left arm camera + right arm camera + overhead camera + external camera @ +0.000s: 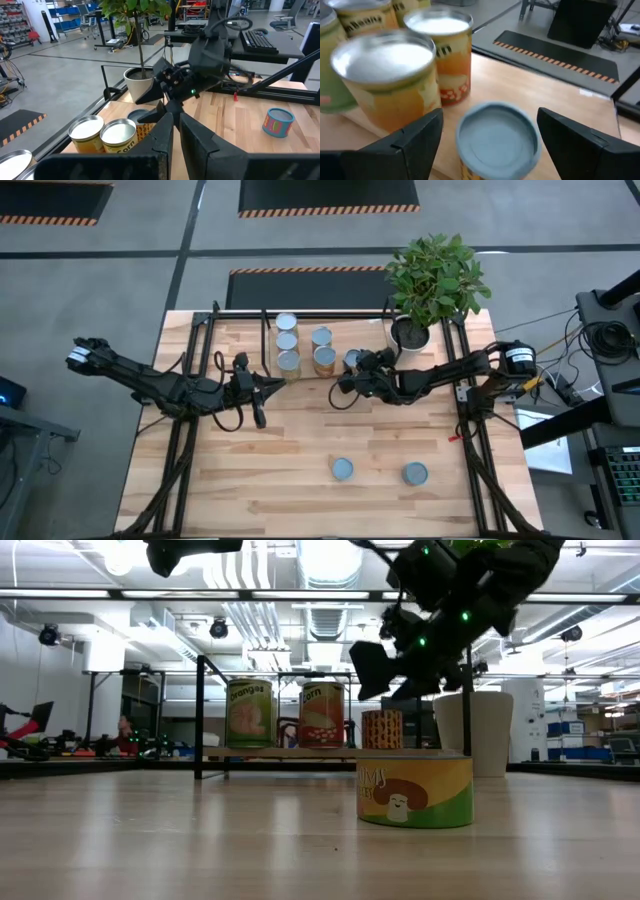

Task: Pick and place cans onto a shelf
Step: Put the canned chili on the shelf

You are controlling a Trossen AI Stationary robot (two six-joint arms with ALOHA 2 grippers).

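High view: I count eight cans: six at the shelf [238,314], two loose. My right gripper [485,131] straddles the blue-lidded can [498,138], fingers spread; left gripper [283,384] pinched closed, empty.

Not much text is showing up here. In the low view, the green can [249,712] on the shelf [300,752] is reading "Oranges" and the orange can [322,714] just beside it at 3 o'clock is reading "Corn". The squat can [414,790] in front, on the table [150,840], is carrying yellow lettering above a mushroom picture, but I'm not making it out. The left wrist view is catching "orn" on a can [119,139]. Right wrist lettering is too blurry.
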